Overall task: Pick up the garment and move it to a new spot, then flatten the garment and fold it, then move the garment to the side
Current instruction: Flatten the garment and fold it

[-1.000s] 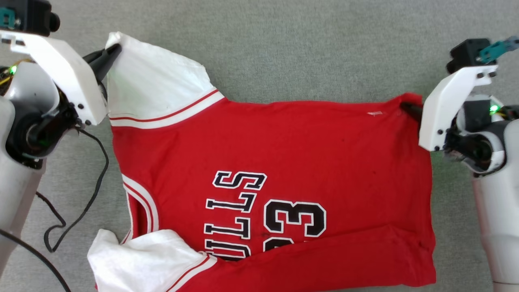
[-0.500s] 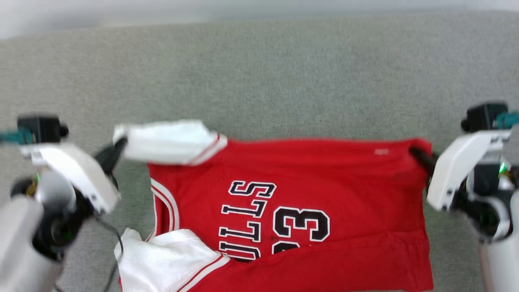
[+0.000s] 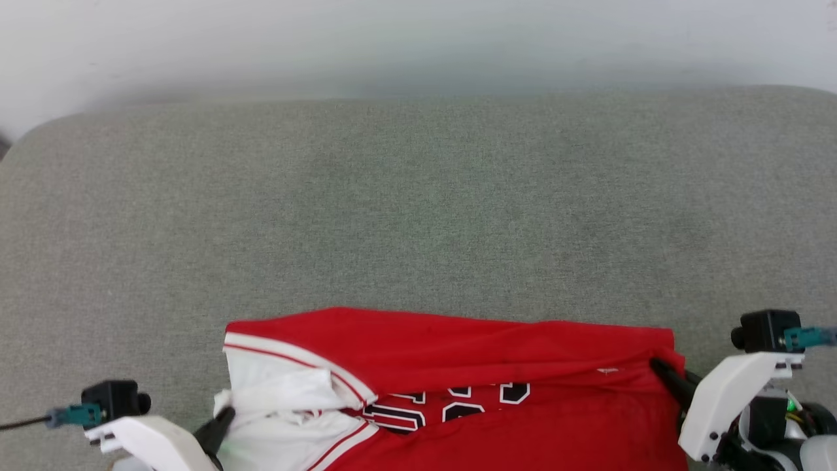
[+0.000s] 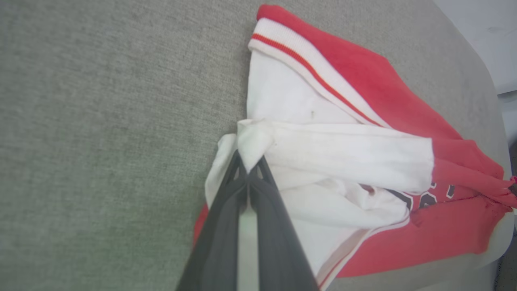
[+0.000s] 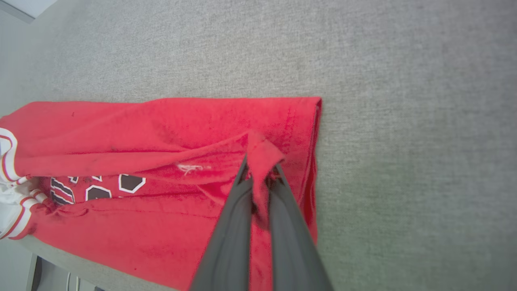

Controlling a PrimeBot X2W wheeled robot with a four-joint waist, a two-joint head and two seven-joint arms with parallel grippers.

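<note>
Head view: tilted up vs a second ago, so far edge of grey fabric tabletop (image 3: 418,196) and pale wall (image 3: 418,39) now in frame, garment (image 3: 471,343) down at the bottom edge, on the near part of the tabletop. Real change: far half of garment, flat a second ago, now lifted and drawn back over the near half, red fold across most of the chest print. Left fingers (image 3: 222,422) at lower left, still pinched shut on white sleeve (image 3: 281,386); right fingers (image 3: 664,376) at lower right, still pinched shut on red hem corner. Print a second ago: "ULLS" and a "3" legible sideways; now just slivers of black-and-white glyphs (image 3: 392,418) under the fold, unreadable. Small white mark (image 3: 607,371) on the red near right fingers, too small to read. Left wrist view: left fingers (image 4: 248,173) closed tight on tip of sleeve (image 4: 335,147), sleeve pulled in a band across to the red body of garment (image 4: 363,76); red-striped white trim (image 4: 297,66) above it; scrap of glyphs (image 4: 420,198), unreadable; rounded tabletop (image 4: 101,121) corner at upper right. Right wrist view: right fingers (image 5: 258,178) closed with red hem corner pinched between them; garment (image 5: 141,121) in a long folded band across tabletop (image 5: 404,121); glyphs (image 5: 129,184) partly showing, no whole letter; mark (image 5: 192,167) just beside the pinch, unreadable.
</note>
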